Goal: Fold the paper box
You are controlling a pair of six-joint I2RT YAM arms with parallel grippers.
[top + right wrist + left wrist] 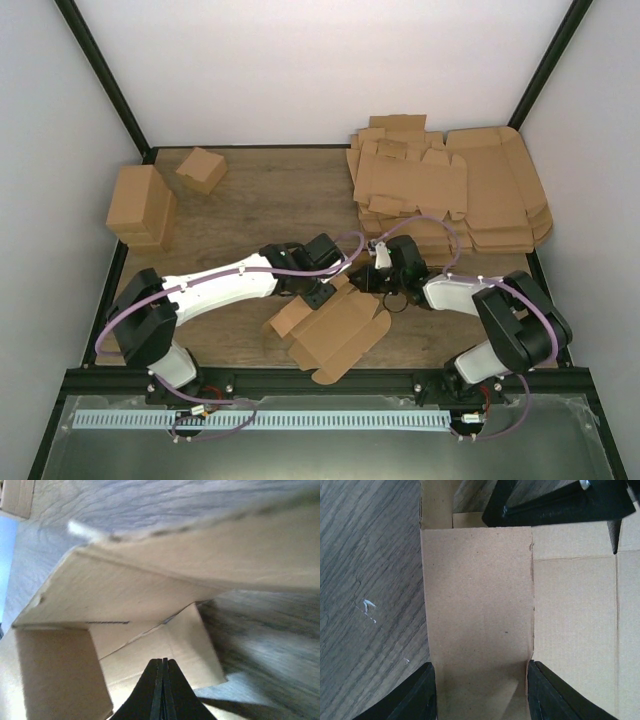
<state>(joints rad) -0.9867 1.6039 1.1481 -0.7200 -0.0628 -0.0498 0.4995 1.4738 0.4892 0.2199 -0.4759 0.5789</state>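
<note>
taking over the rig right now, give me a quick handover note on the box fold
The left end effector has its jaws apart with a panel of the paper box between them; whether it pinches is unclear.
The right end effector is shut on nothing, beside a raised flap.
The box lies between the arms near the front edge of the table.
Done: some panels lifted along their creases.
Left: raise the walls, tuck the flaps, close it.
</note>
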